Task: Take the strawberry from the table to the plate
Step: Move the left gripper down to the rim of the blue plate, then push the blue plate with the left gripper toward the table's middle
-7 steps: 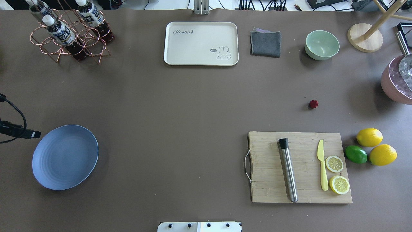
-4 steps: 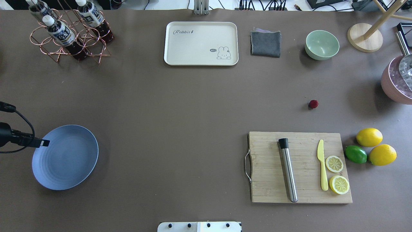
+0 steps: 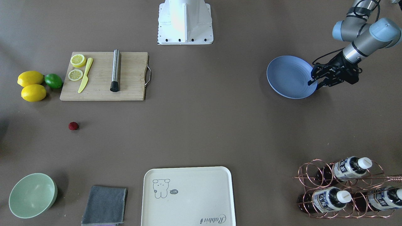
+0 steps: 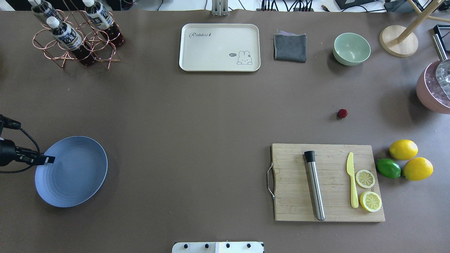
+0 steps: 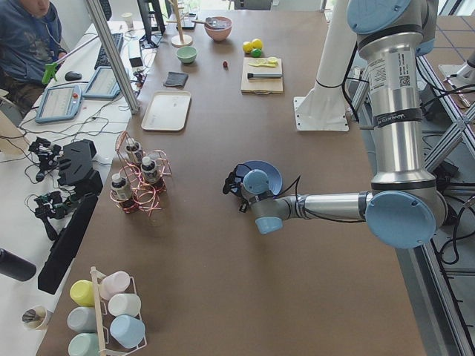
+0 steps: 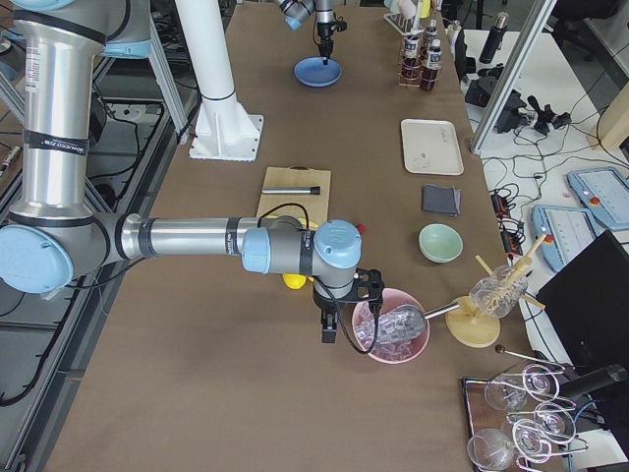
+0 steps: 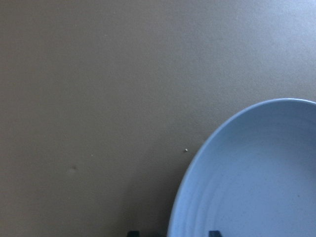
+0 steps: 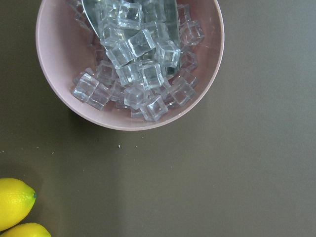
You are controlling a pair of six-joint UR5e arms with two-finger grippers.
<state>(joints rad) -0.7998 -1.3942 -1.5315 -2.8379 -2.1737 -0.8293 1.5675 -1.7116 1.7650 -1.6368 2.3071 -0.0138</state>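
Strawberry (image 4: pixel 342 113) lies on table (image 4: pixel 211 116), well apart from left pincer (image 3: pixel 314 84).

Ice bowl (image 4: pixel 427 93) cropped; right tool (image 6: pixel 328 332) empty above it, too small to judge whether open.

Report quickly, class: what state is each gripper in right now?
Left gripper: closing on the rim of the plate.
Right gripper: empty, above the ice bowl; whether it is open cannot be told; only the side view shows it.

Overhead faces front view, sides look along table (image 4: pixel 211 116), wrist cameras close, downward, plate (image 4: pixel 70 172) shared.
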